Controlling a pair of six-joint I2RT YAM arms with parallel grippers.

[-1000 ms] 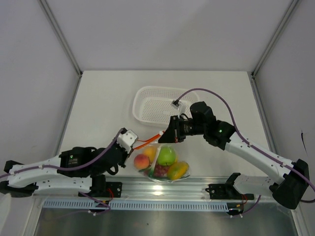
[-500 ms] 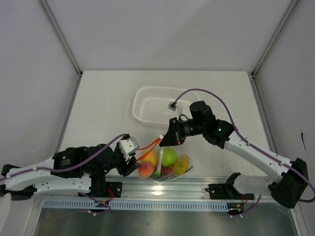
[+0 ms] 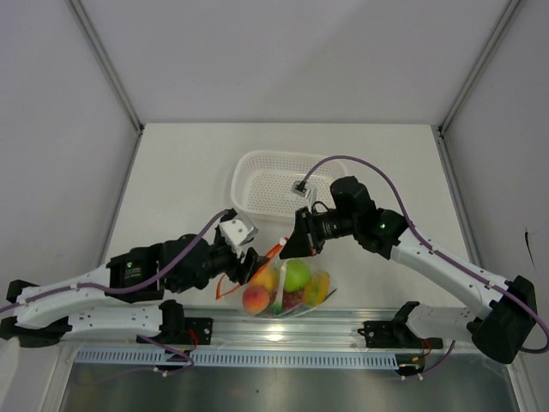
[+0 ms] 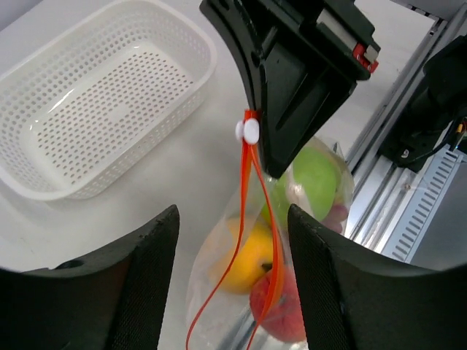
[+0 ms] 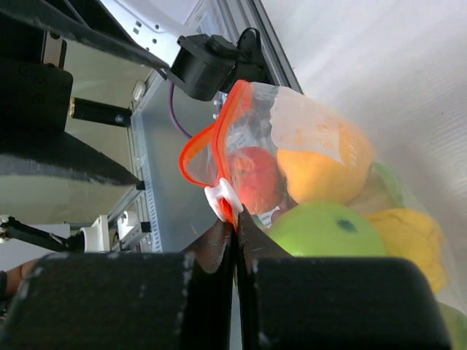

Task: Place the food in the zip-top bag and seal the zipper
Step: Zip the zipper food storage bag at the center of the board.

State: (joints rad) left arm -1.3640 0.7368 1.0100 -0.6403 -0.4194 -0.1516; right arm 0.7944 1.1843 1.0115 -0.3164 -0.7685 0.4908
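Observation:
The zip-top bag [image 3: 294, 287] hangs from my right gripper [image 3: 286, 247], which is shut on one end of the red-orange zipper [image 5: 211, 135], right beside its white slider [image 5: 222, 198]. The zipper's two strips [image 4: 252, 182] hang apart below the slider, so the mouth gapes. Inside the bag lies the food: a peach [image 3: 256, 298], an orange [image 4: 244, 255], a green apple [image 5: 328, 230], a lemon [image 5: 405, 233] and dark grapes. My left gripper [image 4: 233, 292] is open, its fingers [image 4: 149, 284] standing wide on either side of the bag's mouth, apart from it.
The white perforated basket [image 3: 274, 184] stands behind the bag with nothing in it, also in the left wrist view [image 4: 95, 124]. The metal rail [image 3: 283, 330] with both arm bases runs along the near table edge just in front of the bag.
My left gripper has let go of the zipper's far end, opened, and moved right toward the bag. The bag now hangs from the right gripper alone.

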